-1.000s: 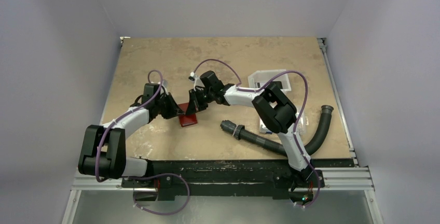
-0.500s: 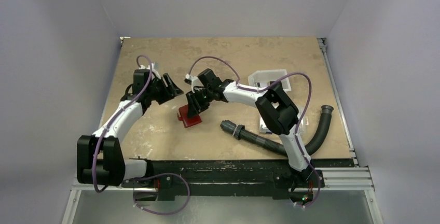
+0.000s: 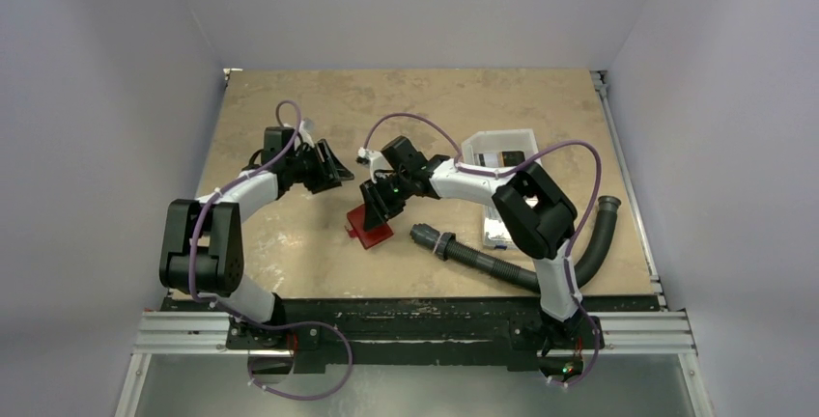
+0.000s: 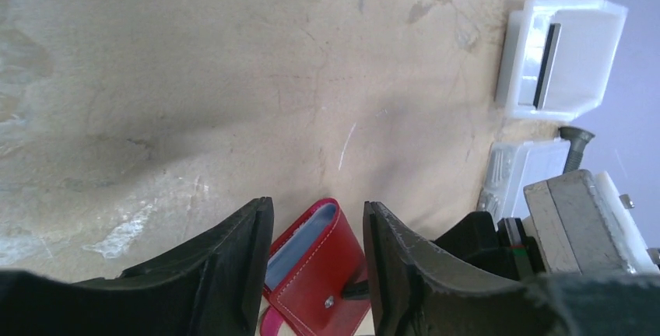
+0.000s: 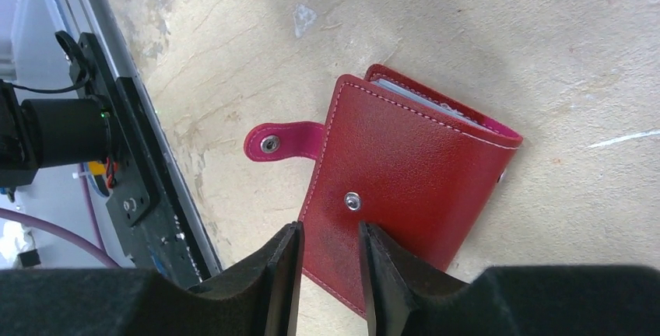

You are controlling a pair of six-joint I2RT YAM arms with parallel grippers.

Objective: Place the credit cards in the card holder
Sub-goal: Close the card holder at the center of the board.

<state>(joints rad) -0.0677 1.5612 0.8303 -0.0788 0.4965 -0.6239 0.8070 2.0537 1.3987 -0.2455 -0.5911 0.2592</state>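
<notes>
Card holder [image 5: 405, 188]: lies flat on the table [image 3: 435, 108], a little left of centre, folded over. Its closing tab [image 5: 280, 141] is unfastened and lies out to 1 side.

Credit cards [image 4: 300, 243]: pale edges show inside the holder's open mouth.

Right gripper [image 5: 330, 235]: hovers over the holder's edge, jaws narrowly parted, pinching nothing.

Left gripper [image 4: 317, 208]: stands near the holder on its far left, jaws spread and empty.

Judgement: the cards look seated, and the step in hand is taking hold of the holder again to close it and its tab. The right gripper should close on the holder and the left come down to the tab side, taking care that no finger drags the cover or tab.

Room: bare table lies to the far side and left. The black hose [image 3: 473, 258] lies close on the near right, and the white tray [image 4: 599, 64] sits at the far right. A dark flat item stands in the tray; I cannot tell whether it is a card.
</notes>
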